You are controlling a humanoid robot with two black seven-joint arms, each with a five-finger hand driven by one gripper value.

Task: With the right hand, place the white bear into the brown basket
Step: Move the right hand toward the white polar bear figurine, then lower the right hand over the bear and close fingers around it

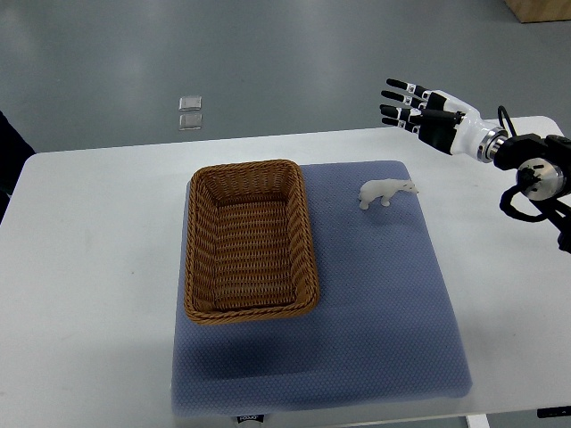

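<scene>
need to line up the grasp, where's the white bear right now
In the top view the white bear stands on the blue mat, right of the brown basket and apart from it, below-left of the open right hand.

Blue mat (pixel 375 312) on white table (pixel 89 267); 2 clear squares (pixel 190 112) on grey floor (pixel 268 62).

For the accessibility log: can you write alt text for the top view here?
A robot's right hand, fingers spread and empty, hovers past the far edge of a white table. A small white bear stands on a blue mat, beside an empty brown basket.
</scene>
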